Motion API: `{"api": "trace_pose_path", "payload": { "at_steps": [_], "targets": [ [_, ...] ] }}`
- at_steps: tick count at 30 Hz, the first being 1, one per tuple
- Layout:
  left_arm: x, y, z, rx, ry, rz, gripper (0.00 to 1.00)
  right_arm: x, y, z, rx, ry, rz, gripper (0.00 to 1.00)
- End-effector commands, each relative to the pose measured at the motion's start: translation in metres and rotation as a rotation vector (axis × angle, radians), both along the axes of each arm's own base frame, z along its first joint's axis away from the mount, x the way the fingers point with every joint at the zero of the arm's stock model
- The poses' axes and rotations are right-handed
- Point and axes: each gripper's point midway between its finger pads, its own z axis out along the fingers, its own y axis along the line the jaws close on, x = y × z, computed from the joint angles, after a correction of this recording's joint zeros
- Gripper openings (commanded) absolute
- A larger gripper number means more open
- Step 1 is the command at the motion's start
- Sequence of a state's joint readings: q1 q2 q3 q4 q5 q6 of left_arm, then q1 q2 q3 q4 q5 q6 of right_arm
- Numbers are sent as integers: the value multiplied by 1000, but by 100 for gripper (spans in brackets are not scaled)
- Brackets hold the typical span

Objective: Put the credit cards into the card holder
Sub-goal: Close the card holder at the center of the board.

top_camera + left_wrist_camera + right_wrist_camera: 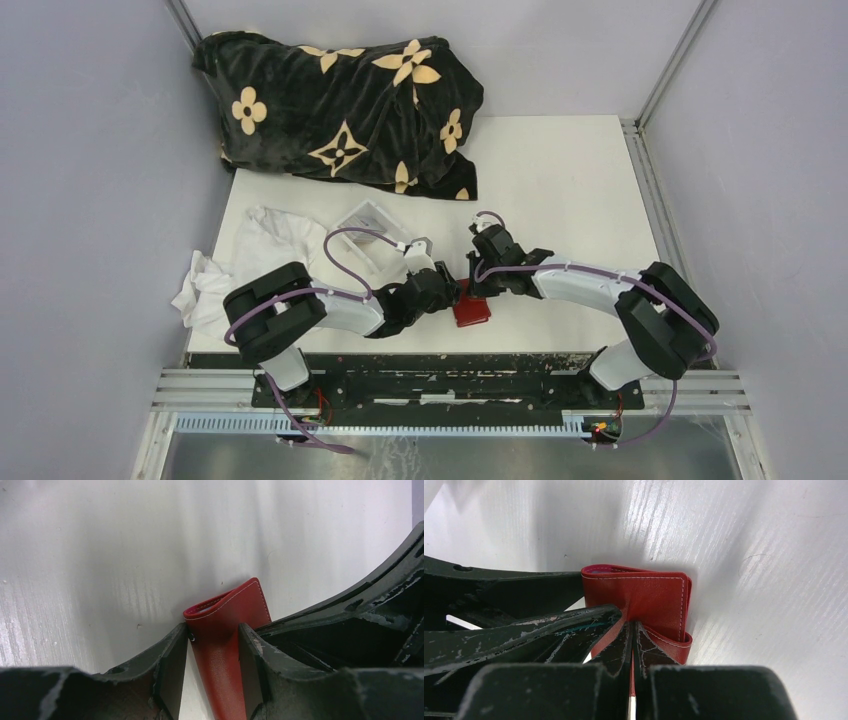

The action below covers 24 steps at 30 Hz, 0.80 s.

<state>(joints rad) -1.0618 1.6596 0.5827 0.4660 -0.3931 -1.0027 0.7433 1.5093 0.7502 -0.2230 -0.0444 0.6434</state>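
Card holder (471,310) (225,630) (649,600): smooth red leather-like fold, white stitching, rounded corners, small pale stud.
Held between both tools, low on streaky white bench (560,200).
Left tool (455,290) (212,630): scuffed black fingers half spread, clamping holder's sides.
Right tool (478,285) (631,622): pressed together, pinching thin holder flap.
Beyond holder: clear box (365,225), crumpled white cloth (250,250), plush black flowered blanket (340,100).

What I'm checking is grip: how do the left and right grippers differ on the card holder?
Left gripper clamps the card holder across its folded body; right gripper pinches one thin flap. Left gripper's jaws stand apart; right gripper's are almost shut. Both hold it.
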Motion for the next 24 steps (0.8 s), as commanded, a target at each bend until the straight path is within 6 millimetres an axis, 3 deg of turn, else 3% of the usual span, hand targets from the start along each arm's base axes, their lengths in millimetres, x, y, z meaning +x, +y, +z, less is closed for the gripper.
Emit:
{"api": "trace_pose_path", "payload": {
  "at_steps": [1, 6, 14, 24],
  "targets": [
    [-6, -1, -10, 13, 29, -15, 49, -18, -37, -34, -143, 58, -47, 1],
    [-6, -2, -10, 12, 30, -17, 49, -17, -40, -29, -154, 43, -54, 3],
    [-4, 0, -6, 20, 17, -5, 52, -7, -42, -6, -128, -36, -81, 18],
    [-3, 1, -5, 24, 15, -2, 52, -7, -39, -11, -88, -40, -106, 21]
  ]
}}
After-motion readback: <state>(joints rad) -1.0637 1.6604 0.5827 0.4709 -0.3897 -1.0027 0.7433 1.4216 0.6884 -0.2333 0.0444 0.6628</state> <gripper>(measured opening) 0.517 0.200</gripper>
